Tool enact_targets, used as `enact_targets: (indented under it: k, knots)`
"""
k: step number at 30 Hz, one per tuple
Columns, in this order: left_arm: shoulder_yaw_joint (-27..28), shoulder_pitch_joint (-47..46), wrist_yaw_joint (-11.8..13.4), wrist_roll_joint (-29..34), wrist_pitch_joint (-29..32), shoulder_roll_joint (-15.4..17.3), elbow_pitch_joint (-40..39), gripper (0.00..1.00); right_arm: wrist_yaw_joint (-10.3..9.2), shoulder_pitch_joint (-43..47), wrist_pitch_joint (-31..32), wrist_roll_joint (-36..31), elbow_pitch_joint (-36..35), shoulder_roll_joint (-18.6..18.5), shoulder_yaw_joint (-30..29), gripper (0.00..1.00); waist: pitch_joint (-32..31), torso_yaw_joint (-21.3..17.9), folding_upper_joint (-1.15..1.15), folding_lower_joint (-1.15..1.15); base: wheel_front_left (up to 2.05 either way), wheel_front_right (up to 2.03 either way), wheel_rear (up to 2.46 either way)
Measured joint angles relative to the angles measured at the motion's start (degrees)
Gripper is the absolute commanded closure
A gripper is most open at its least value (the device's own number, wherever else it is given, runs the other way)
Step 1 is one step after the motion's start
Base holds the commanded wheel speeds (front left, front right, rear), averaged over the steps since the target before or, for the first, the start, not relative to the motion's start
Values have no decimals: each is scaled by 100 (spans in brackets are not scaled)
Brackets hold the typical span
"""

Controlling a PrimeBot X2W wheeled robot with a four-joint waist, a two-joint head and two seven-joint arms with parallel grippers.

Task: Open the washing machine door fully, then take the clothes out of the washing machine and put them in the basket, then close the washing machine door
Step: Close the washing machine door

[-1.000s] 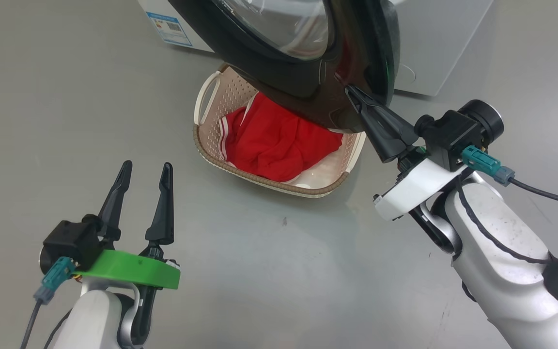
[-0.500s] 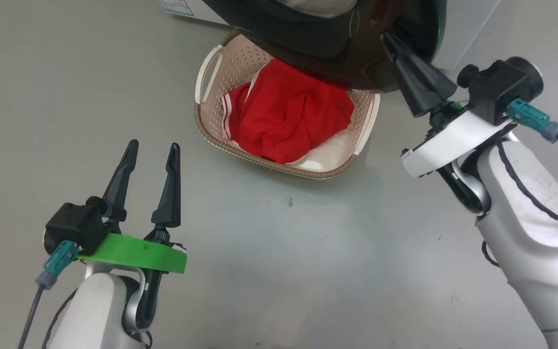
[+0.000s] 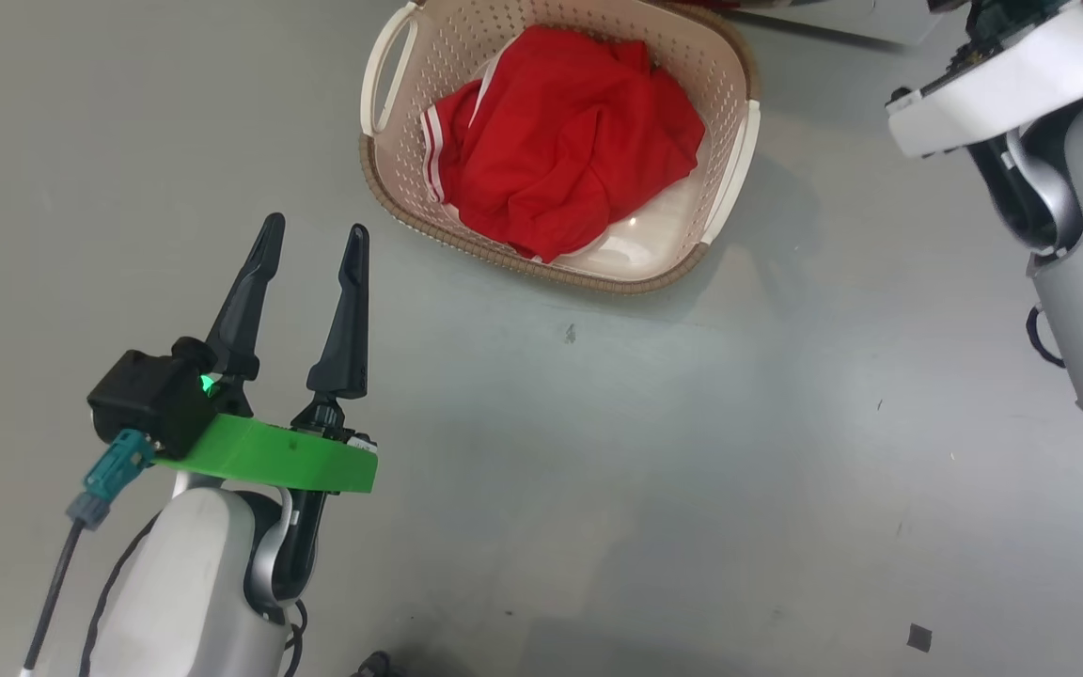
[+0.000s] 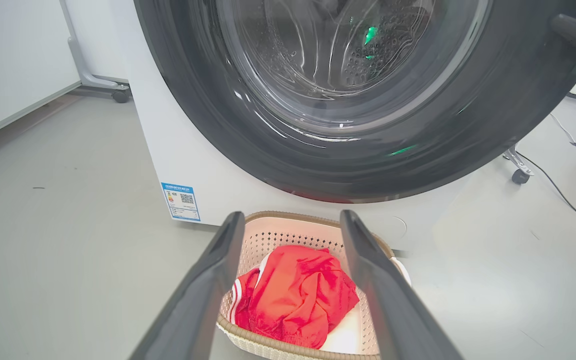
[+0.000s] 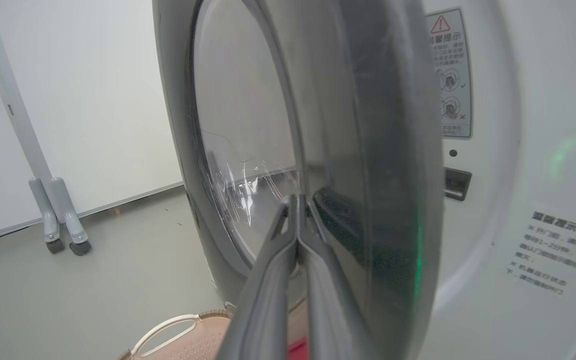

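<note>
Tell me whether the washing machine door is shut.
Not shut: the door stands ajar, its edge off the machine front, leaving the latch slot uncovered.

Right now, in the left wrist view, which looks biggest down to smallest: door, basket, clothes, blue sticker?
1. door, by far
2. basket
3. clothes, inside the basket
4. sticker, tiny

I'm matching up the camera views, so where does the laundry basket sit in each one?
Head view: basket top centre, on the floor.
Left wrist view: basket bottom centre, between the fingers of the left gripper.
Right wrist view: basket at the bottom edge, left of the right gripper; handle and rim.
Shared landmark: the red clothes in it.
</note>
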Motion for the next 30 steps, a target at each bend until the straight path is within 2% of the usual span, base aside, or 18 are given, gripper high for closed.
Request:
enact_targets:
  k: [6, 14, 25, 30]
  knots:
    - [-88, -119, 0, -3, 0, -8, 1, 0, 1, -472, 51, -22, 63, -64, 12, 100, 249, 15, 0, 0, 0, 0, 0]
    - [-141, -289, -1, -59, 0, -40, 21, 0, 0, -949, 100, -127, 513, -328, -229, 100, 487, 129, 0, 0, 0, 0, 0]
    - [-165, -350, -1, -192, 0, -62, 60, 0, 1, -1446, 160, -190, 859, -324, -238, 100, 633, 224, 0, 0, 0, 0, 0]
    - [-181, -363, -1, -200, 0, -70, 81, 0, -1, -1528, 107, -151, 977, -199, -334, 100, 673, 250, 0, 0, 0, 0, 0]
